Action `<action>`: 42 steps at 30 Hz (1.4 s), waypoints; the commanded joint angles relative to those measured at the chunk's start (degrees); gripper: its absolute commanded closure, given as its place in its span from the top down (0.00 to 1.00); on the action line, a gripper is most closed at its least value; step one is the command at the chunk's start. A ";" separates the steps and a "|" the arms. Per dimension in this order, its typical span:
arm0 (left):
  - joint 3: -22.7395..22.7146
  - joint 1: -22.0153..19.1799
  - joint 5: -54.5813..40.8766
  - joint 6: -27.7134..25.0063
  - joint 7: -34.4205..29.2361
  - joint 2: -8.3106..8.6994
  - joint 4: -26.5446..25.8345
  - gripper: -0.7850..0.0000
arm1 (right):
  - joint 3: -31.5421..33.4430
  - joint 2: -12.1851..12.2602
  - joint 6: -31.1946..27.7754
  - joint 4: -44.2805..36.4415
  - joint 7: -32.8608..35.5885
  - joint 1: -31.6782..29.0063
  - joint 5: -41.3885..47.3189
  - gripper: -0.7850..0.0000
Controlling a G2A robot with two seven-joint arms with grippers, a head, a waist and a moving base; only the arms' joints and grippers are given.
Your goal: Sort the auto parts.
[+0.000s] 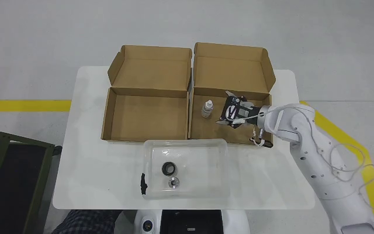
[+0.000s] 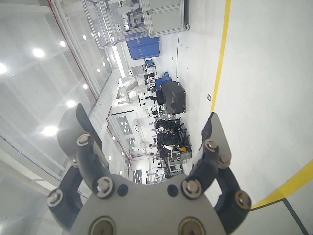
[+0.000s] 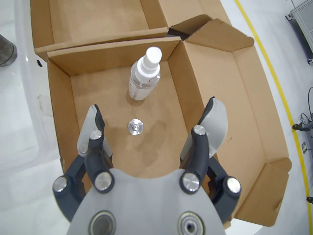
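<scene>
Table first: white, w/ two open cardboard boxes side by side on the far half, L box and R box. The clear tray sits on the near side, just beside the boxes' near walls. It has a black ring and a small metal part in it, so by my read sorting isn't finished. A spray bottle stands upright in the R box, near the wall next to the L box. Smallest is the metal disc, lying flat on the R box floor.

Key relation: the disc is below the R gripper, btwn the two fingers but closer to one, touching neither. The bottle stands just beyond it, along the way the fingers point. The disc is round w/ no long axis, so I judge grip angle matters little; the bottle so close matters more. The R arm is the nearer one for that box.

Pose: the R arm extends from the table's right edge, wrist over the R box, fingers aimed toward the L box and tilted down. They're spread wide, holding nothing. The L gripper points off into the hall, away from the table, fingers also spread w/ nothing btwn them.
</scene>
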 commanded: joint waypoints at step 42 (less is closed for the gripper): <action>0.00 0.00 0.00 0.00 0.00 0.00 0.00 1.00 | -19.84 -2.77 1.39 -13.46 -2.80 -7.38 -4.62 0.86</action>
